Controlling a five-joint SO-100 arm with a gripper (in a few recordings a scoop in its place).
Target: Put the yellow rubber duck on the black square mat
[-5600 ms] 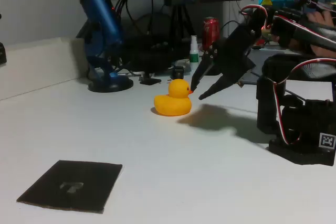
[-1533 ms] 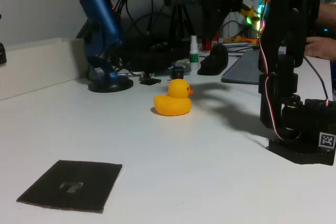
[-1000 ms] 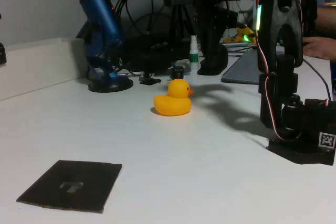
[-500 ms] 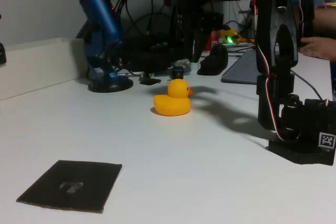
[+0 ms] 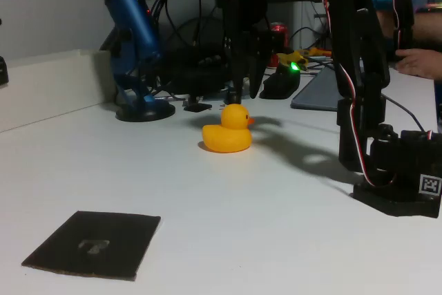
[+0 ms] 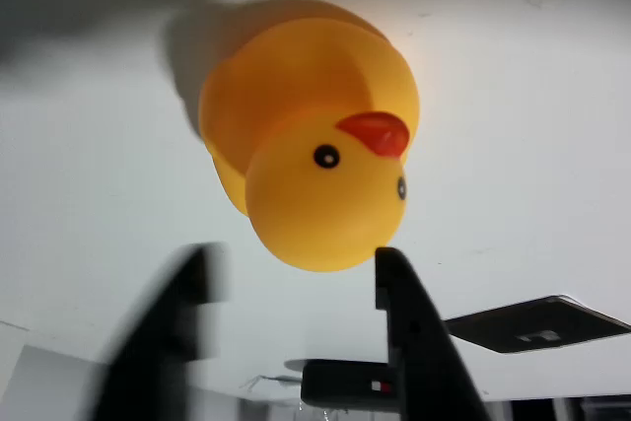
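Hovering claw [image 5: 244, 94] released above the yellow rubber duck [image 5: 228, 130] (untouched), black square mat [image 5: 95, 243] well apart, near table edge

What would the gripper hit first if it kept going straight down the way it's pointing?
Most likely the yellow rubber duck: the open gripper points down just above its head, and the wrist view shows the head between the fingers. Exact depth alignment is uncertain.

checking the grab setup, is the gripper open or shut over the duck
Open. In the wrist view the two fingers stand apart with a clear gap, hanging above the yellow rubber duck, not touching it. The gripper hovers over it.
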